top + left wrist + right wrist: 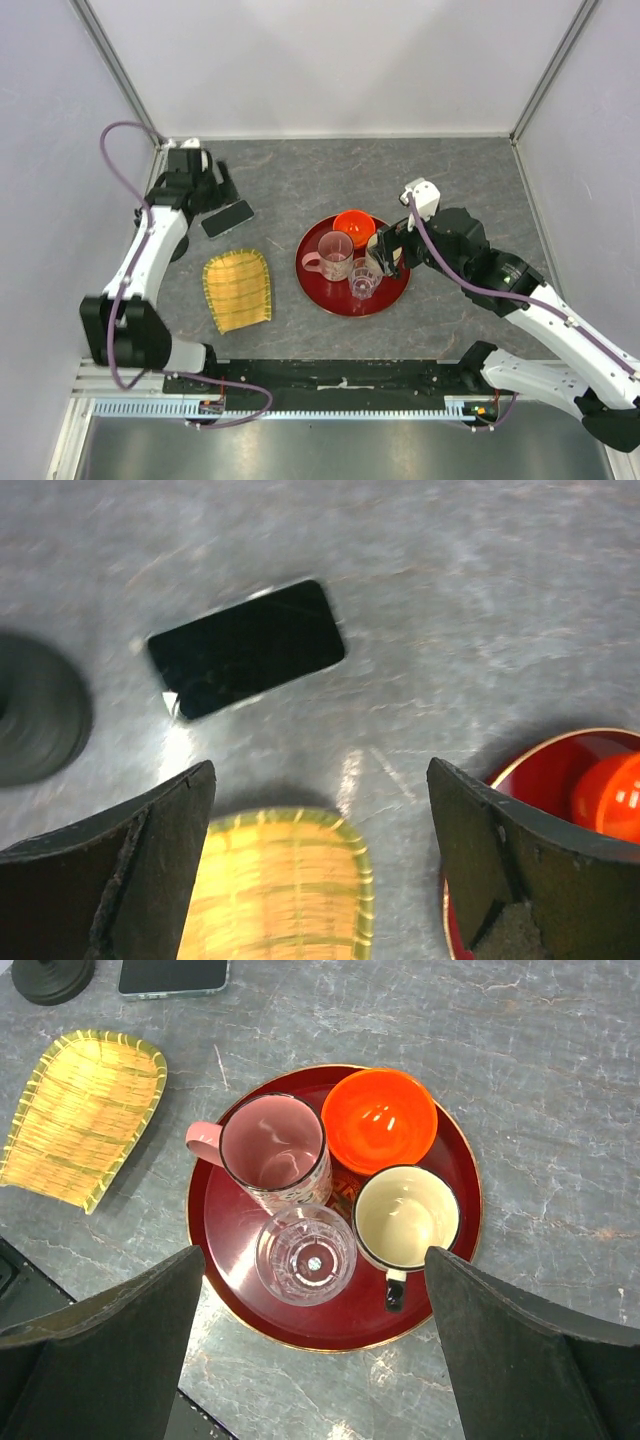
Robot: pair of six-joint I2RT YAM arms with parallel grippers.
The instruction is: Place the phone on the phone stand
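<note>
Left claw [320, 780] wide open, nothing btwn its fingers [150, 870]. It hangs over the bench [480, 610] at the far end of the yellow woven mat [285, 880], short of the phone [247, 648], touching neither.

Phone lies flat on the bench, glossy dark side up, diagonal in the top view. It's just past the mat's far end and well left of the red tray [235, 1290]. It's not on the phone stand [50, 978]. Stand sits on the bench just beside one short end of the phone, w/ a narrow gap btwn them in the right wrist view. Only its round black base shows there, cut off by the frame edge. In the left wrist view it's a dark blur at the left edge. In the top view can't pick it out under the left arm.

Right claw [312, 1260] fully open too, empty, poised above the near side of the tray. Tray holds four vessels packed close: pink mug [272, 1145], orange bowl [380, 1120], cream mug [405, 1215] w/ dark rim, clear glass [305, 1255]. Glass sits roughly under the gap btwn the right fingers. Mat lies left of the tray, apart from it.
</note>
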